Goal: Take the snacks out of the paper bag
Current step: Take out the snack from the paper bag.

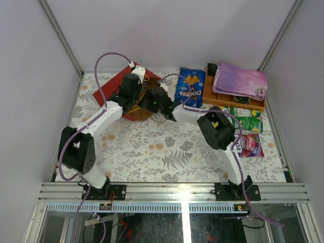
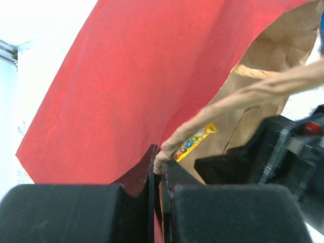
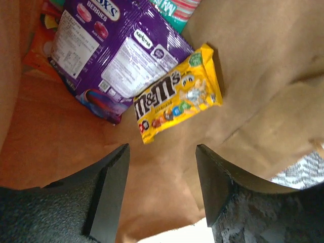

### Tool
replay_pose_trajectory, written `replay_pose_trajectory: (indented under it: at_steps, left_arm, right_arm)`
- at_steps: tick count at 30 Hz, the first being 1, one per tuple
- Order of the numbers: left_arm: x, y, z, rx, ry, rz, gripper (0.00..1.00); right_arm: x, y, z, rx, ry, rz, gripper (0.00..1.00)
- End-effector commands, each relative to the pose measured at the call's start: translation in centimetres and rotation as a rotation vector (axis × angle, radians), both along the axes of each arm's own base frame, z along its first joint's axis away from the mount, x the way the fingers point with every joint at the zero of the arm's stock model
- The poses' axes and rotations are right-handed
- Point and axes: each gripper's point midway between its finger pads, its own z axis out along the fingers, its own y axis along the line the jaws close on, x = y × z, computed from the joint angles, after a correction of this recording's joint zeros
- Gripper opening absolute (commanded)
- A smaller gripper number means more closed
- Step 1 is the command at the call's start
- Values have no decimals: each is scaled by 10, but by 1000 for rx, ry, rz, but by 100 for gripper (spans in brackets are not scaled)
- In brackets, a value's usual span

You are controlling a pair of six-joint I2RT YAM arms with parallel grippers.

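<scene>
Right wrist view: my right end effector [image 3: 162, 152] sits inside the tall red paper bag with brown kraft lining [image 3: 253, 61], fingers partly apart, gripping nothing. The small yellow glossy candy pack [image 3: 178, 93] lies just ahead at 12 o'clock, its long axis running 8 to 2 o'clock, touching the purple glossy Fox's packet [image 3: 114, 55] at 11. My left end effector [image 2: 158, 162] is clamped on the bag's tan twisted handle [image 2: 243, 96].

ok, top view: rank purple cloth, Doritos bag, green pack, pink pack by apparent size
1. purple cloth
2. Doritos bag
3. green pack and pink pack: these look alike and both are partly covered, so not ranked.
</scene>
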Motion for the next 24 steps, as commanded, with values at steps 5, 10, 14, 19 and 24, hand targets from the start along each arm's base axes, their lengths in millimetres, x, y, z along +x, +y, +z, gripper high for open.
replay_pose_trajectory:
  at_steps: [5, 10, 14, 19, 24]
  left_arm:
    - [-4, -5, 10, -14, -31, 16, 0]
    - [-4, -5, 11, -11, -33, 18, 0]
    - [-4, -6, 8, -8, -26, 15, 0]
    - [-4, -7, 8, -3, -24, 15, 0]
    - [-4, -7, 9, -2, -25, 13, 0]
  right_arm:
    - [35, 10, -17, -102, -74, -9, 61]
    - [45, 3, -25, -153, -89, -44, 61]
    - [50, -4, -24, -190, -125, -57, 60]
    - [58, -11, -31, -200, -125, -75, 55]
    - [63, -4, -40, -181, -98, -58, 46]
